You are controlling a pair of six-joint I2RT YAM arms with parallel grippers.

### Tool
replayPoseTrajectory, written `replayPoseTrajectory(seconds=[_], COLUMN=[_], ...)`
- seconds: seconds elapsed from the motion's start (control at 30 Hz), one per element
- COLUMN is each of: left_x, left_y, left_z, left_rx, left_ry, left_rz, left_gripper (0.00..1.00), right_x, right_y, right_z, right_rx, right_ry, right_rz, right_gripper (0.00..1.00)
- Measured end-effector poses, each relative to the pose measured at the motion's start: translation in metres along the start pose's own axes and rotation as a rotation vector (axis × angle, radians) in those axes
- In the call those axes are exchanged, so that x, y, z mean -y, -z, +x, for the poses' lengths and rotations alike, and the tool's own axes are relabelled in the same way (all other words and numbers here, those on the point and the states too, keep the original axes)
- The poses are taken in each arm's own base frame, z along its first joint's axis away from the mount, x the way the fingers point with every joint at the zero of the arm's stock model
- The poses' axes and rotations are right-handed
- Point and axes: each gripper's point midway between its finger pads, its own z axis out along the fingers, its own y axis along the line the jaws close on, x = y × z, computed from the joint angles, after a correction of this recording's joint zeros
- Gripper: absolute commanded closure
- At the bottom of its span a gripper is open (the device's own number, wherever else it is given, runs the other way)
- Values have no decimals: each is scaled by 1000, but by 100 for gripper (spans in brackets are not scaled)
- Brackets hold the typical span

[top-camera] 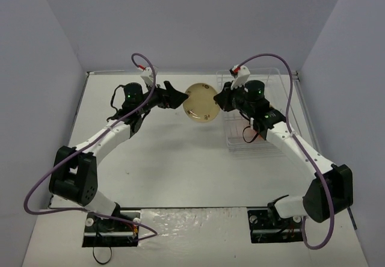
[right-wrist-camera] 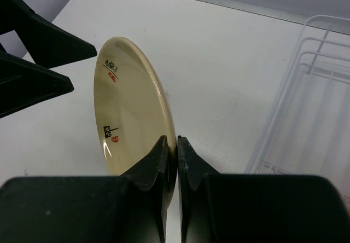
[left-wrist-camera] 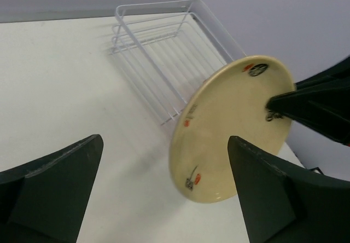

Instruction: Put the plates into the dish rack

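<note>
A cream plate (top-camera: 201,103) with small black and red marks hangs on edge above the table, between my two grippers. My right gripper (top-camera: 219,100) is shut on its right rim; in the right wrist view both fingers (right-wrist-camera: 170,142) pinch the plate (right-wrist-camera: 128,106) edge. My left gripper (top-camera: 174,95) stands open just left of the plate, its fingers wide apart (left-wrist-camera: 164,144) and not touching the plate (left-wrist-camera: 229,128). The dish rack (top-camera: 255,150) of thin white wire lies on the table at the right, under my right arm, with something pinkish-orange showing in it.
The dish rack (left-wrist-camera: 158,51) sits close to the right wall, its near rim (right-wrist-camera: 311,106) just right of the held plate. Grey walls enclose the white table on three sides. Purple cables loop over both arms.
</note>
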Motion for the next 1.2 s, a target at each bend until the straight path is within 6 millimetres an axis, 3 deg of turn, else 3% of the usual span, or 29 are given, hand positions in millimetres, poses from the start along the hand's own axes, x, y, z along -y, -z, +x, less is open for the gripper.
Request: replayPoseTrajectory(seconds=[0.17, 0.27, 0.37, 0.5, 0.6, 0.87, 1.2], left_x=[-36, -62, -79, -88, -90, -92, -90], left_y=[16, 43, 68, 87, 89, 92, 107], left_z=[0, -16, -38, -54, -49, -38, -35], left_rx=[-16, 19, 81, 130, 114, 78, 85], left_ry=[-11, -21, -25, -29, -21, -7, -15], left_rz=[-219, -375, -478, -545, -557, -571, -602], left_gripper=[3, 3, 3, 3, 3, 3, 3], right_x=[27, 39, 37, 34, 37, 47, 61], right_y=[30, 52, 66, 79, 85, 84, 64], right_z=[-10, -16, -14, -7, -2, -3, 22], right_rx=[16, 16, -7, -44, -81, -147, -306], right_ry=[51, 79, 119, 176, 235, 423, 607], right_rz=[267, 441, 561, 676, 771, 1024, 1079], right_gripper=[100, 100, 100, 100, 100, 100, 100])
